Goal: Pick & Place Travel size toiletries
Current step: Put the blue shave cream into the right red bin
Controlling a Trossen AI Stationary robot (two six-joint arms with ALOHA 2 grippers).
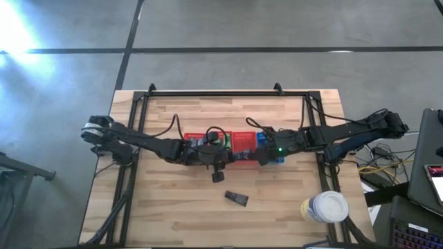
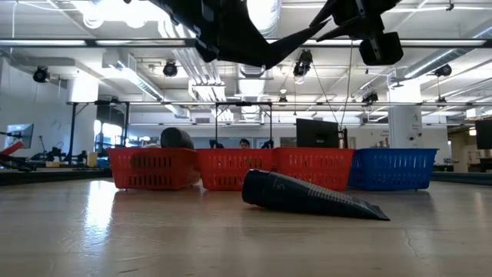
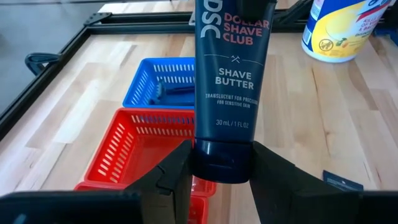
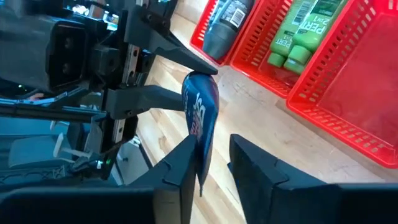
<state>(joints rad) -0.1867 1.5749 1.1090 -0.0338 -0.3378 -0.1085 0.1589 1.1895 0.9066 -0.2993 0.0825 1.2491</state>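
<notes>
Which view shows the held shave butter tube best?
Left wrist view: the tube fills the frame, label readable, cap between the left pincer's fingers. Right wrist view shows it edge-on, with the right pincer closing on it. High view shows only a dark bit under the arms. Low view: not identifiable.

Top of the shave butter tube (image 3: pixel 227 93) runs off the left wrist picture's edge. From above, both arms cover most of the red baskets (image 1: pixel 241 142) and the blue basket (image 1: pixel 264 138), contents mostly out of sight. The razor (image 3: pixel 174 92) shows through the blue basket's open top.
</notes>
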